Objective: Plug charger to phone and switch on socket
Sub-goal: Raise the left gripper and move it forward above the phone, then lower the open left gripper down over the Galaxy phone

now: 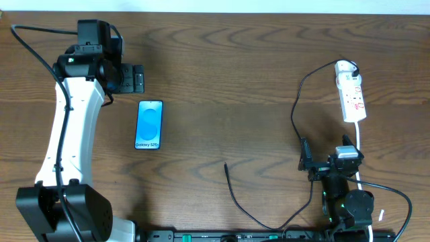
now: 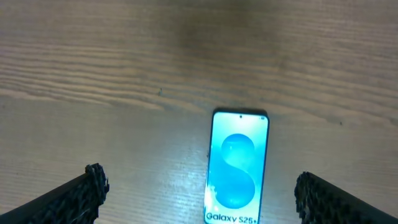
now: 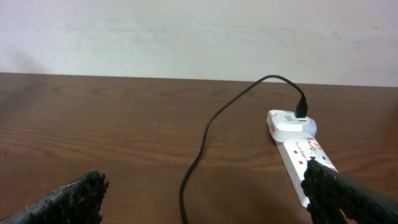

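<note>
Holding everything up, the brown wood table (image 1: pixel 222 81) is spreading out all around the phone (image 1: pixel 148 124). The white left arm (image 1: pixel 67 128) is reaching along the phone's left side. The socket (image 1: pixel 352 94) is lying far to the right of the phone. The phone is lying flat, its blue screen glowing. The charger (image 1: pixel 293 111) is running from the socket's far end, and its loose tip (image 1: pixel 226 165) is resting right of the phone, well apart. The left gripper (image 2: pixel 199 193) is hanging just past the phone's far end, jaws wide, holding nothing. The right gripper (image 3: pixel 205 196) is sitting far right of the phone, jaws wide, holding nothing.
</note>
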{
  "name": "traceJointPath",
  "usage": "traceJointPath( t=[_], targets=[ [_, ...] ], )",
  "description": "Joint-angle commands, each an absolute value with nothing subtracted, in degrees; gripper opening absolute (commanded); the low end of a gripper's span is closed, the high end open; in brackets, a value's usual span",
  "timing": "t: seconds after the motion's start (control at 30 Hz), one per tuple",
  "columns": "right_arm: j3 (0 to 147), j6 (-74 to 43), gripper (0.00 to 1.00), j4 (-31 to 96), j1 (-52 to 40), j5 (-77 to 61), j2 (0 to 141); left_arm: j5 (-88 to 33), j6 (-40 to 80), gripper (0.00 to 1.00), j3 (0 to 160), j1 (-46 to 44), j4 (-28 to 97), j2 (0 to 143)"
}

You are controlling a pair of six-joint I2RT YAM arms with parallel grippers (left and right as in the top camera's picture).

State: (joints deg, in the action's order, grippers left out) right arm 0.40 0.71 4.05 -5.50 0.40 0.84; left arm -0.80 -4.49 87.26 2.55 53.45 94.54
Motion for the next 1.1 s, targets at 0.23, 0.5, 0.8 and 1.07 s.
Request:
traceJointPath(
  t=[0.23,0.5,0.8,1.07],
  targets=[
    [0.3,1.4,0.99,4.3,-5.8,0.1,0.5,-1.3,-1.2,0.99,93.1,2.8,58.6,95.5],
    [0.3,1.4,0.99,4.3,-5.8,0.1,0.5,-1.3,-1.2,0.99,102.0,2.8,65.8,103.0],
    [0.3,1.4,0.99,4.3,-5.8,0.1,0.5,-3.1,-1.5,0.99,102.8,2.7,67.6,111.0],
    [0.3,1.4,0.99,4.3,-5.8,0.1,0.5,-3.5,-1.5,0.99,101.7,1.3,67.6,113.4]
  ],
)
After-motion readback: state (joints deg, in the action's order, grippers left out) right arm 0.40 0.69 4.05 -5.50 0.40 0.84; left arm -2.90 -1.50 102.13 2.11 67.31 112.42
